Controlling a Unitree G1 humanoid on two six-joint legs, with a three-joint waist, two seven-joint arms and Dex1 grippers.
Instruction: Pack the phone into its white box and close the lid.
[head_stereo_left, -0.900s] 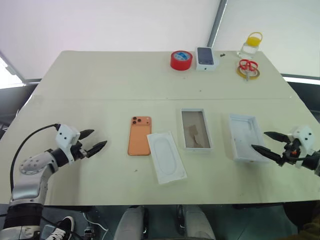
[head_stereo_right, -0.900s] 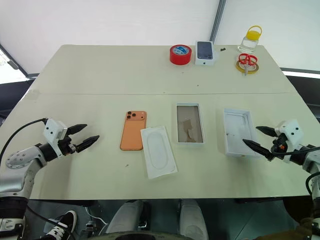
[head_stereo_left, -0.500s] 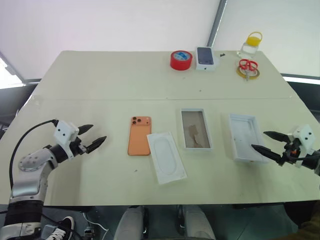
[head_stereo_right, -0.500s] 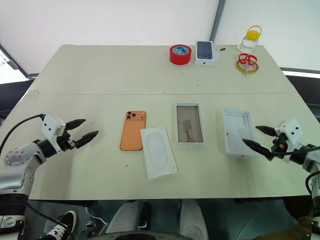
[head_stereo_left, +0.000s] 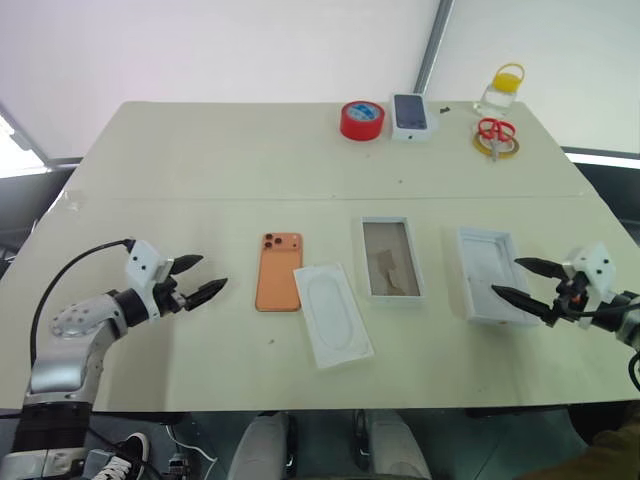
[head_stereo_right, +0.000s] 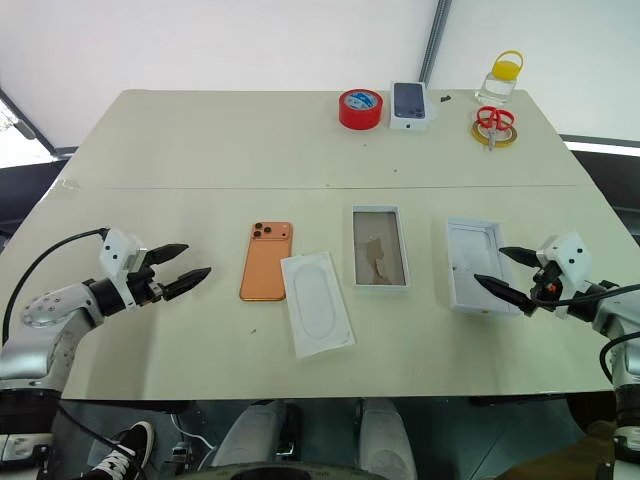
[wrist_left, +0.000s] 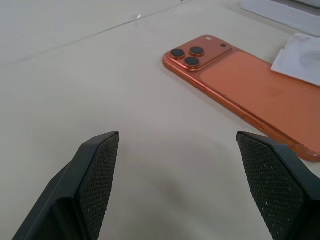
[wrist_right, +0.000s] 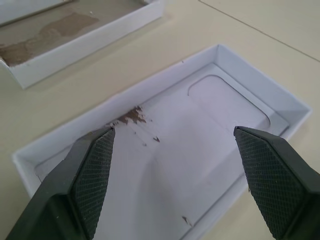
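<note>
While both tools stand wide open and empty, the phone (head_stereo_left: 279, 271) lies just ahead of the left tool (head_stereo_left: 196, 286), long axis crosswise to its reach; the right tool (head_stereo_left: 520, 279) hovers over the lid (head_stereo_left: 489, 273), the white box (head_stereo_left: 390, 258) between them.

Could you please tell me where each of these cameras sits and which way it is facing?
Left eye, right eye: on the head, looking forward and down at the table; both arms show.
Left wrist: on the left arm, looking along the open left gripper at the phone.
Right wrist: on the right arm, looking along the open right gripper into the lid, with the white box beyond.
Shared: the eye views also show phone, box and lid.
</note>
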